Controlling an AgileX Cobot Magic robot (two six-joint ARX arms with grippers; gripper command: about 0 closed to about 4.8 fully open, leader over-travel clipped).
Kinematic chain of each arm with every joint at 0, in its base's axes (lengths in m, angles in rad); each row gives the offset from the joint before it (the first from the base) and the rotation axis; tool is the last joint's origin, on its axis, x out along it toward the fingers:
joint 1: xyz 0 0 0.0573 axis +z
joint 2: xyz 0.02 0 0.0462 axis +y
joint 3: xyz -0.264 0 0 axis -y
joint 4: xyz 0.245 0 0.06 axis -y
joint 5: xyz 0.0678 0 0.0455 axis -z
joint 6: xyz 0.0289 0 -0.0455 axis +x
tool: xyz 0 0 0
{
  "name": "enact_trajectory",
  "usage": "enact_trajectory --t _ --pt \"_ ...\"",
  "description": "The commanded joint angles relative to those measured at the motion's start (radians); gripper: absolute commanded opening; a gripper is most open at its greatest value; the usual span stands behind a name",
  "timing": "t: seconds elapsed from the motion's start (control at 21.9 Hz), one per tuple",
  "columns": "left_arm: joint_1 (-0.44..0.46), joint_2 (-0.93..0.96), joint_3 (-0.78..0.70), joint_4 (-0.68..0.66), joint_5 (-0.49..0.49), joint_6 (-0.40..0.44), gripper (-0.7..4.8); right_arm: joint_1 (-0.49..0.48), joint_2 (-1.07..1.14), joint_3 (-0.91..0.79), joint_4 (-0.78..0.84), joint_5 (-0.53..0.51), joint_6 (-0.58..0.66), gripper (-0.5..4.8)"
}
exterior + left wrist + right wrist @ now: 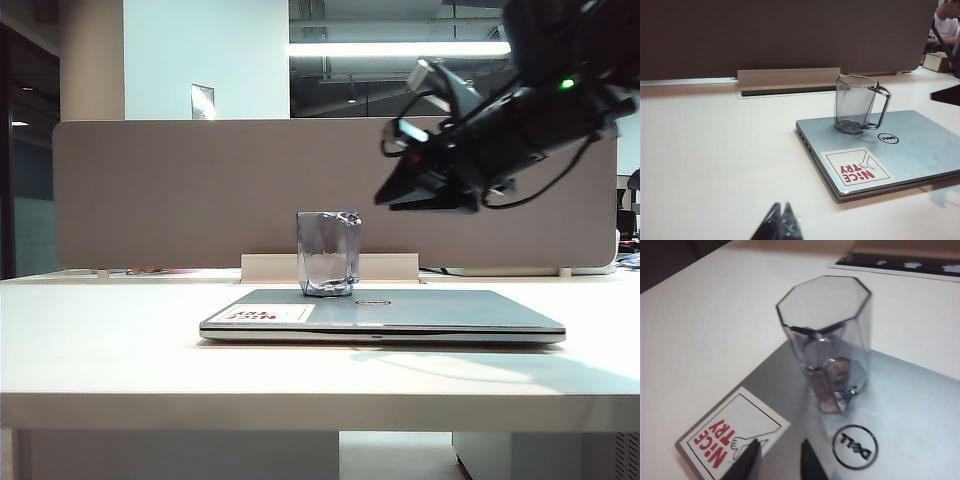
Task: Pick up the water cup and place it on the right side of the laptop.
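The water cup (328, 255), a clear grey-tinted faceted tumbler with a thin handle, stands upright on the closed lid of the silver laptop (420, 312), near the lid's back edge. In the left wrist view the cup (855, 104) rests just behind the round logo on the laptop (925, 145). My right gripper (385, 175) hangs in the air above and to the right of the cup, open and empty. In its wrist view, the right gripper (780, 444) is over the lid between the sticker and the logo, short of the cup (825, 340). My left gripper (781, 206) is shut over bare table.
A grey partition panel (200, 190) runs along the back of the white table (100, 340), with a raised cable-slot flap (265, 266) behind the cup. A person (946, 20) and a small box (937, 61) are at the far right beyond the table.
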Motion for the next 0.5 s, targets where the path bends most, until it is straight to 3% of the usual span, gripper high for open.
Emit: enact_trajectory --t 0.05,0.23,0.5 --pt "-0.001 0.0 0.006 0.01 -0.006 0.001 -0.06 0.027 0.045 0.049 0.032 0.006 -0.015 1.23" --pt "-0.001 0.0 0.006 0.01 -0.022 0.002 -0.06 0.071 0.118 0.106 0.042 0.008 -0.015 1.06" --pt "-0.001 0.0 0.005 0.01 -0.036 0.003 -0.06 0.072 0.185 0.143 0.067 0.004 -0.01 0.2"
